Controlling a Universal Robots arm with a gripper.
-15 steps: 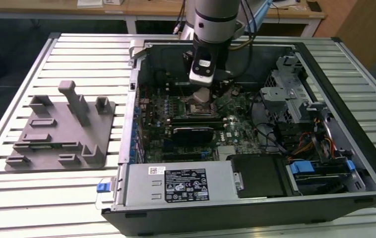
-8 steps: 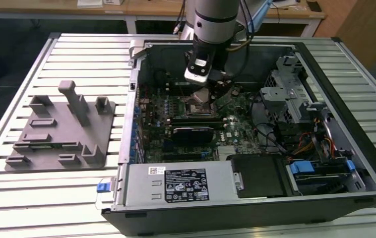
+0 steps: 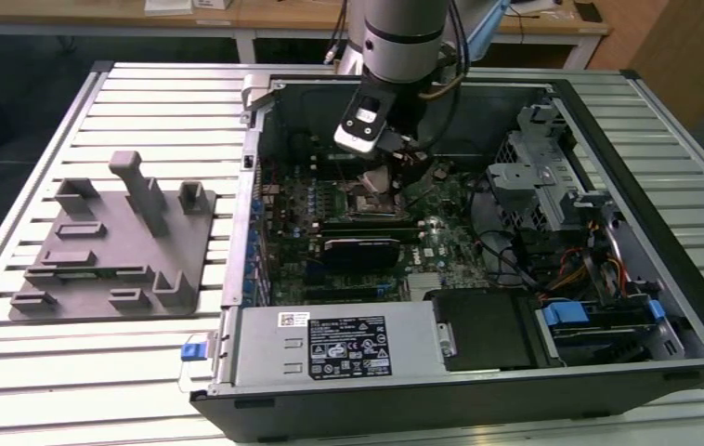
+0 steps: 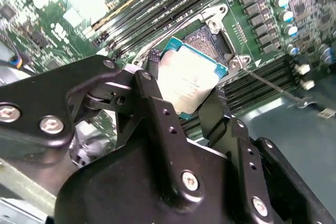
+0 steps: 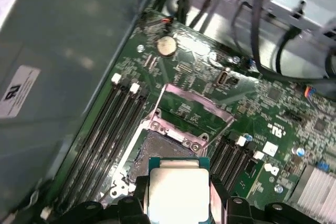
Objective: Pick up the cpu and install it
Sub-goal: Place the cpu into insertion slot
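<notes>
Black fingers (image 4: 157, 95) tight around the cpu (image 4: 189, 82), over the open motherboard socket (image 4: 208, 40).

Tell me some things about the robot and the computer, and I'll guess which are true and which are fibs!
1. The pincer is holding the cpu. True.
2. The cpu lies flat in the socket. False: the socket is bare, and the cpu is in the pincer, over it.
3. The case is closed up. False: its side is open and the green board shows inside.
4. A grey holder lies on the table, at the exterior view's left of the case. True.
</notes>
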